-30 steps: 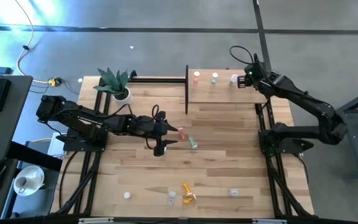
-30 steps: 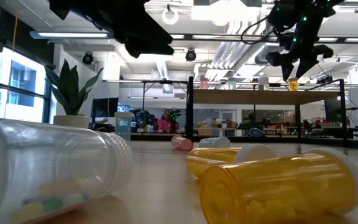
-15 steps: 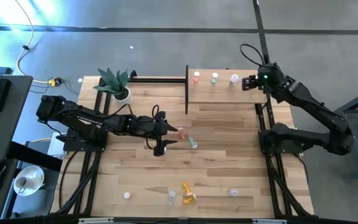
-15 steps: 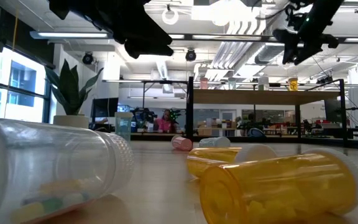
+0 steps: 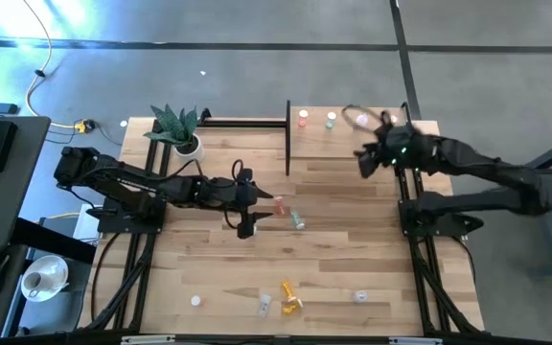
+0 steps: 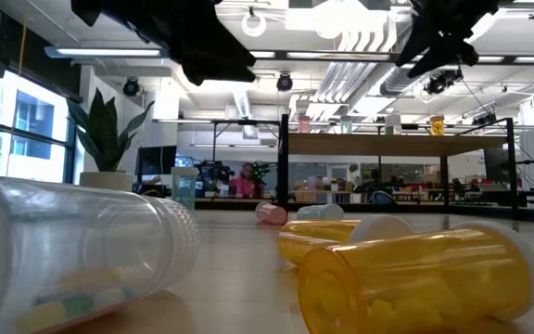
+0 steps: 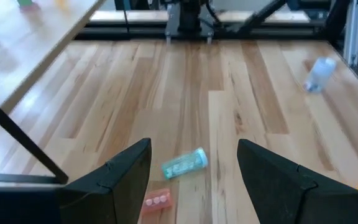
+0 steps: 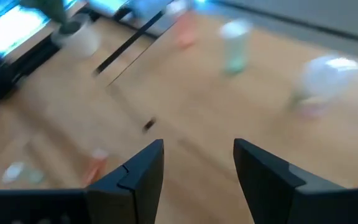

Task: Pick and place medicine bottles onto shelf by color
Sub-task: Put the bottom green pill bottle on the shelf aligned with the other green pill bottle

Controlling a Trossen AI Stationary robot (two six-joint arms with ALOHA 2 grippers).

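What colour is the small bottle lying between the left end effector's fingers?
Green small bottle with a white cap, clearest in the left wrist view.

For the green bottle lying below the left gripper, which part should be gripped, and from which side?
Grip the green bottle across the middle of its body, descending from above. It lies on its side on the table, so the left gripper, open just above, can straddle its round sides.

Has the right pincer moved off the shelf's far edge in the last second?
Yes. In the high view the right pincer has swung from the shelf's right far corner back over the board, toward the table's middle, open and empty.
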